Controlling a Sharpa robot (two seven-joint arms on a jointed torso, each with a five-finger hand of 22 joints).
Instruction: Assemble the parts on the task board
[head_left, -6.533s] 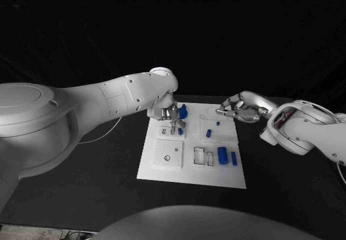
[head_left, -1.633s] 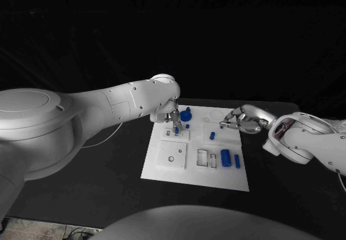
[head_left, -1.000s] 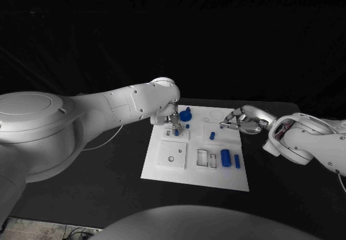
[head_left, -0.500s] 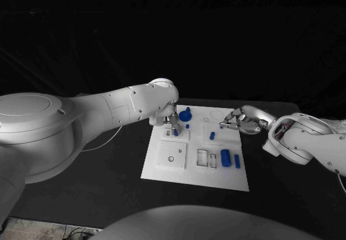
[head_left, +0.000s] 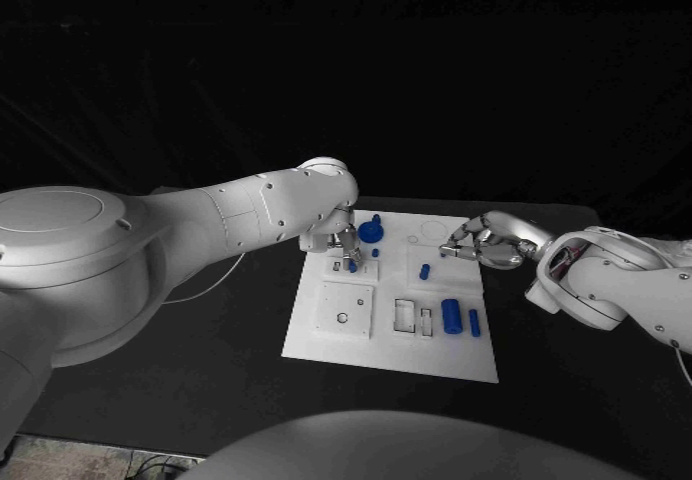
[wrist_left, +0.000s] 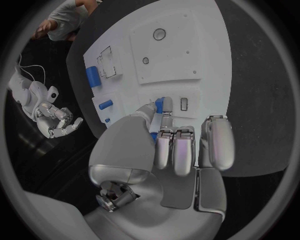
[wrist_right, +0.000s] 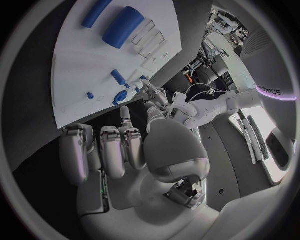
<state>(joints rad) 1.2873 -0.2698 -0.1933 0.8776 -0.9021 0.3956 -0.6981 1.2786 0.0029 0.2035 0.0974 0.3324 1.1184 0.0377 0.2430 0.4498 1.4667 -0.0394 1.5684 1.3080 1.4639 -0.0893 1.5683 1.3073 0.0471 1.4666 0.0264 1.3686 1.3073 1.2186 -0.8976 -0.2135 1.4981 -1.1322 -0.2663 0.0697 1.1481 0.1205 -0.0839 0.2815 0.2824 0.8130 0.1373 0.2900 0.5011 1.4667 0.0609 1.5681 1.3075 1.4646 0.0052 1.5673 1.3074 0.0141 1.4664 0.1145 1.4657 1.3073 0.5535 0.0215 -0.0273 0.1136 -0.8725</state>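
While my left hand (head_left: 338, 240) stands over the far left corner of the task board (head_left: 332, 340), the step in hand reads as seating a small blue peg (wrist_left: 159, 105) into a slot there.

Left hand: fingers curled close, the peg pinched at their tips just beside a small rectangular slot (wrist_left: 184, 103) on the raised block. Judged not yet home; next move calls for lining the peg square over its opening and pressing straight down without tilt.

Right hand (head_left: 479, 240): at the board's far right edge, fingers curled in; whether anything is held I cannot tell.

Board, remaining stock: blue round knob (head_left: 371, 231) at the far edge, short blue peg (head_left: 426, 270) mid-board, large blue cylinder (head_left: 450, 315) and slim blue bar (head_left: 473, 321) toward the near right corner, beside two open rectangular recesses (head_left: 410, 317).
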